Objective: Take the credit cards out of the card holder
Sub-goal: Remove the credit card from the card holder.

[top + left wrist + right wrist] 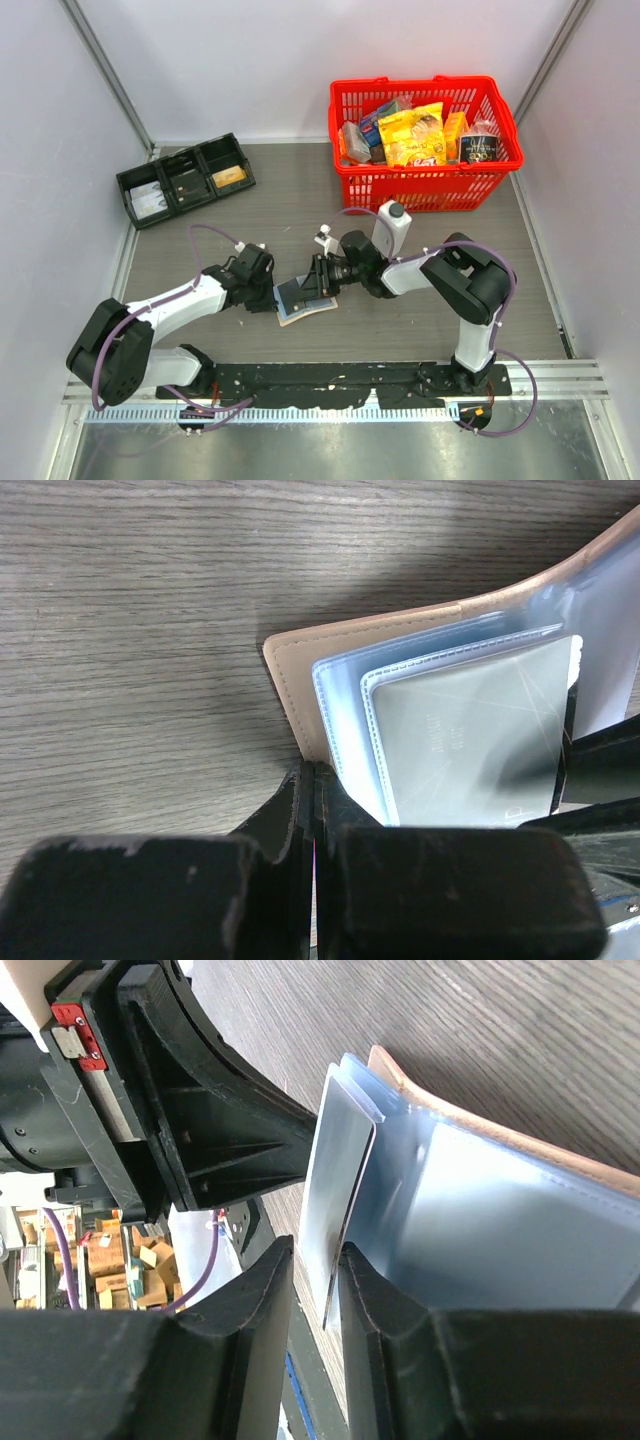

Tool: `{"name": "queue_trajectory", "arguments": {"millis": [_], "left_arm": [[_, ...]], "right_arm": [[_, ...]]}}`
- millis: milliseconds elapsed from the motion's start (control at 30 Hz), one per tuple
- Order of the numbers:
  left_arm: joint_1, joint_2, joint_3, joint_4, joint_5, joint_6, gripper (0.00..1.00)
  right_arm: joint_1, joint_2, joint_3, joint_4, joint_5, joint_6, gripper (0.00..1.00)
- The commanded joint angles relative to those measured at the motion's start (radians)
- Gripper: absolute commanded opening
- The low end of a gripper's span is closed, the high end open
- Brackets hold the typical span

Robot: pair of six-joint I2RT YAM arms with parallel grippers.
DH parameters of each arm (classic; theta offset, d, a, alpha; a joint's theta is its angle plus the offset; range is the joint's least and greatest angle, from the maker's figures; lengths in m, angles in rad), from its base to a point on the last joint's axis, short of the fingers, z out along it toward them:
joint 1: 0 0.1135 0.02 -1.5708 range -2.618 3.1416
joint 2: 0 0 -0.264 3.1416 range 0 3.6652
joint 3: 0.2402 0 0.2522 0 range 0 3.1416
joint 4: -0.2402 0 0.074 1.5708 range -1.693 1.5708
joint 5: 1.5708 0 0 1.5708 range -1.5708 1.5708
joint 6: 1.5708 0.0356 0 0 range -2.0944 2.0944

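Note:
The card holder [305, 300] lies open on the table between both arms, its tan cover [300, 680] under clear blue sleeves. My left gripper [312, 770] is shut on the cover's near edge; from above it [272, 292] sits at the holder's left side. A grey card [470, 740] stands out of the front sleeve. In the right wrist view that card [335, 1175] shows edge-on between the fingers of my right gripper [315, 1250]. The jaws stand apart around it, with a gap at the left finger. From above, the right gripper [318, 275] is at the holder's upper right.
A red basket [430, 185] full of packaged groceries stands at the back right. A black three-compartment tray [200, 203] with items in it sits at the back left. Walls close in the table on the left, right and back.

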Motion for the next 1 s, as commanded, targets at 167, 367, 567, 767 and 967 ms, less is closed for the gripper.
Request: {"name": "queue_trajectory", "arguments": {"millis": [167, 367, 567, 767, 967], "left_arm": [[0.001, 0.0, -0.008, -0.04, -0.048, 0.021, 0.0], [0.001, -0.044, -0.004, -0.034, -0.041, 0.023, 0.0], [0.001, -0.128, 0.008, -0.049, -0.061, 0.014, 0.0], [0.002, -0.21, 0.045, -0.029, -0.039, -0.011, 0.1], [0.002, -0.251, 0.039, 0.023, -0.01, -0.049, 0.27]], "right_arm": [[-0.022, -0.077, -0.022, 0.016, 0.02, -0.052, 0.18], [-0.022, -0.066, -0.028, 0.01, 0.034, -0.062, 0.01], [-0.022, -0.083, -0.031, -0.046, 0.069, -0.097, 0.01], [-0.021, -0.142, -0.037, -0.151, 0.158, -0.158, 0.01], [-0.021, -0.23, -0.036, -0.276, 0.287, -0.21, 0.01]]}}
